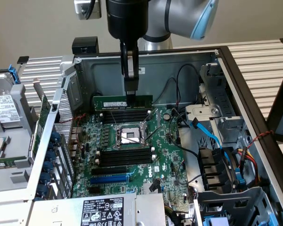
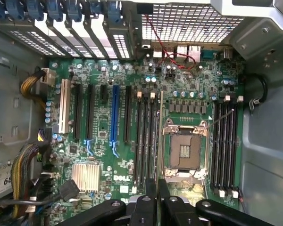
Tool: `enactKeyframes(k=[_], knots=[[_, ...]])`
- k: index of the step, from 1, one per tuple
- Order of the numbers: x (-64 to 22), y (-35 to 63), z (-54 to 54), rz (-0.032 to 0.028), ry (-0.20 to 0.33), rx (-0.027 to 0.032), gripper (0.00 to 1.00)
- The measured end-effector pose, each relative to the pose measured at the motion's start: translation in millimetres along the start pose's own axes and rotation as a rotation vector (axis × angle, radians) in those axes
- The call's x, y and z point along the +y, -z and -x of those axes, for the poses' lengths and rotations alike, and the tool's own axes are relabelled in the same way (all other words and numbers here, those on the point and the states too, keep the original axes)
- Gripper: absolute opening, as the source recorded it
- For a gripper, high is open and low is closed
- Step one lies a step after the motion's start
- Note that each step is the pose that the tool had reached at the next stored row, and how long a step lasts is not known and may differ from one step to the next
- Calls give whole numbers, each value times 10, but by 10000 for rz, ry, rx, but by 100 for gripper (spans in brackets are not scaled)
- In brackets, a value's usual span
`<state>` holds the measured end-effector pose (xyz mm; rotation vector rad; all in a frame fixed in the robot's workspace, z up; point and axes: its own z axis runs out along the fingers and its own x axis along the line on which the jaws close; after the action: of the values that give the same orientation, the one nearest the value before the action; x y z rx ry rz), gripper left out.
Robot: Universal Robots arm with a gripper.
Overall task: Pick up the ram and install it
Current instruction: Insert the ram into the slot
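My gripper point(image 1: 131, 97) comes down from above into the open computer case and is shut on the ram point(image 1: 108, 101). The ram is a long green stick held level by its top edge, above the green motherboard point(image 1: 165, 155). In the exterior view it hangs above and just behind the far bank of black memory slots point(image 1: 125, 116), behind the CPU socket point(image 1: 127, 136). In the wrist view the ram point(image 2: 159, 136) shows edge-on as a thin line. It runs out from my gripper point(image 2: 157, 200) between a bank of memory slots point(image 2: 146, 141) and the CPU socket point(image 2: 185, 150).
A second slot bank point(image 1: 125, 157) and a blue expansion slot point(image 1: 108, 179) lie nearer. Metal case walls point(image 1: 179, 61) ring the board. Black and blue cables point(image 1: 210, 134) crowd the exterior view's right. A labelled power supply point(image 1: 104, 209) sits in front, and a drive cage point(image 1: 4, 122) lies on that view's left.
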<state>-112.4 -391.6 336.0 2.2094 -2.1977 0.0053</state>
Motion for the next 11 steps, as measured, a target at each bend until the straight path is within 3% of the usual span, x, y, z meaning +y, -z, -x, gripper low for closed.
enactKeyframes(k=[7,11], knots=[[0,-129,-14,-7,-3,4,13],[2,-201,-77,-17,-3,4,13]])
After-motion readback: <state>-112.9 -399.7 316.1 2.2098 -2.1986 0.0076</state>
